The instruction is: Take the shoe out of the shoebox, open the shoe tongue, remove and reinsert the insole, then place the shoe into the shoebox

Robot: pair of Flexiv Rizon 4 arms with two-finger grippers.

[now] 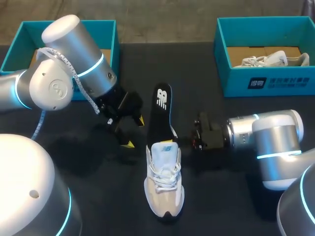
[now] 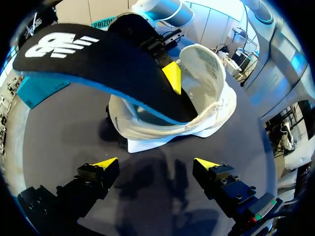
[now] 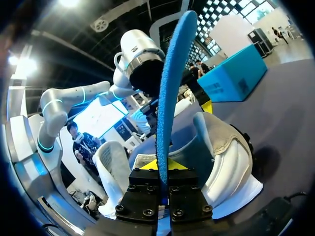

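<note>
A white and beige shoe (image 1: pixel 165 182) lies on the black table, toe toward the front edge. A black insole (image 1: pixel 161 110) with a white logo and blue underside sticks up out of its heel opening. My right gripper (image 1: pixel 183 134) is shut on the insole's edge; in the right wrist view the insole (image 3: pixel 172 83) runs edge-on between its fingers (image 3: pixel 162 167), above the shoe (image 3: pixel 221 152). My left gripper (image 1: pixel 135 132) stands open just left of the insole. In the left wrist view it (image 2: pixel 156 164) is short of the shoe (image 2: pixel 206 93) and insole (image 2: pixel 98 59), holding nothing.
A teal shoebox (image 1: pixel 236 81) at the back right holds another white shoe (image 1: pixel 268 60). A second teal shoebox (image 1: pixel 114 39) stands at the back left, partly behind my left arm. Dark table surface lies around the shoe.
</note>
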